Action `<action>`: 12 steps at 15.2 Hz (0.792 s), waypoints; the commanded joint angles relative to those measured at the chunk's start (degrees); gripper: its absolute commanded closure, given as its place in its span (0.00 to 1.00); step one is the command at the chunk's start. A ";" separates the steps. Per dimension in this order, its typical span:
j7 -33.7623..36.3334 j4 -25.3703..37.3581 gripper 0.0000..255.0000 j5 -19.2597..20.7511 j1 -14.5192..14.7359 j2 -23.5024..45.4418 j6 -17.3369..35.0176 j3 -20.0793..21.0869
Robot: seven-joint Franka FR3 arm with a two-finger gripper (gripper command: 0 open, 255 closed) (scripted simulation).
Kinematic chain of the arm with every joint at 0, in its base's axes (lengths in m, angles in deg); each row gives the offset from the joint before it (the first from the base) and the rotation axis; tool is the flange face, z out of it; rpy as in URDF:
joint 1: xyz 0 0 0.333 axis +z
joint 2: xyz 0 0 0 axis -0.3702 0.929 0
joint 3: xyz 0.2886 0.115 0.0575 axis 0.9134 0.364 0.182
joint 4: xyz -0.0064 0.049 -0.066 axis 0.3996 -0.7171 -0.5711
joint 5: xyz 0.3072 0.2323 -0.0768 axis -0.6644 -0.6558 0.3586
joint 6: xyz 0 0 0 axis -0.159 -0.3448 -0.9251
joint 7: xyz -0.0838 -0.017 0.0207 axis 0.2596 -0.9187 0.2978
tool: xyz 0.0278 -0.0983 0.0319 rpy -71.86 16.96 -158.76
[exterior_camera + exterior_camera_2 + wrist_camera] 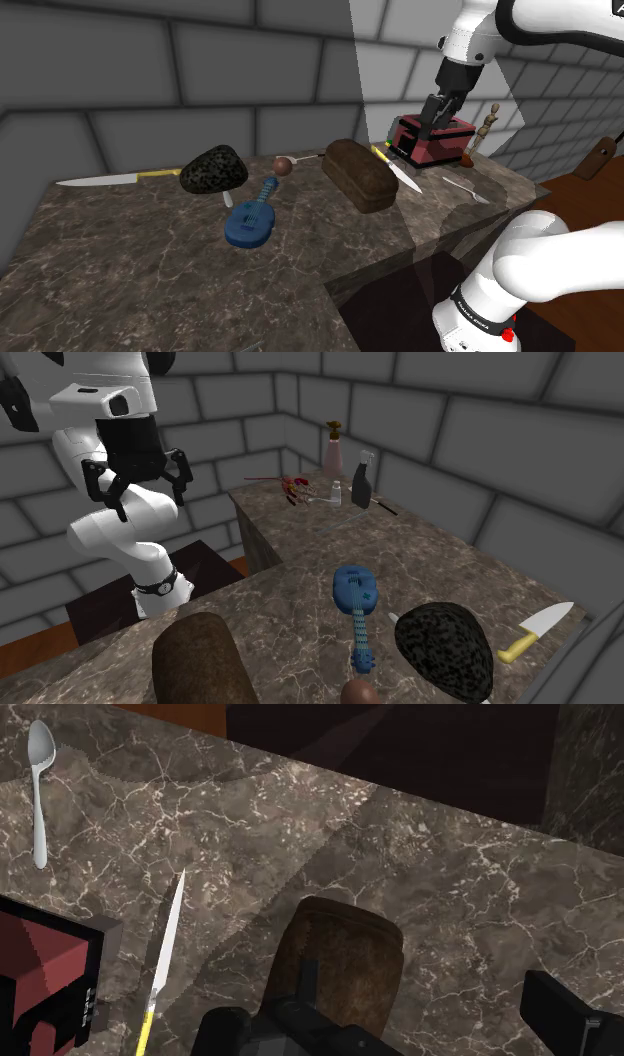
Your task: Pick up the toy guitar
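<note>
The toy guitar is blue and lies flat on the dark marble counter, its neck pointing to the back. In the second exterior view the toy guitar lies between a brown loaf and a speckled lump. My gripper hangs open in the air above a red box, far to the shoulder view's right of the guitar. In the second exterior view the gripper has its fingers spread with nothing between them. In the wrist view the gripper looks down on the loaf.
The brown loaf lies between guitar and gripper. A dark speckled lump, a small brown ball and a yellow-handled knife lie behind the guitar. Another knife, a spoon and a bottle are near the red box.
</note>
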 commanded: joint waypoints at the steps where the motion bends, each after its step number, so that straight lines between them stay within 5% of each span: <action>1: 0.00 0.00 0.00 0.00 0.00 0.00 0.00 0.00; 12: 24.61 -1.76 0.00 -6.87 -2.72 11.77 12.70 15.23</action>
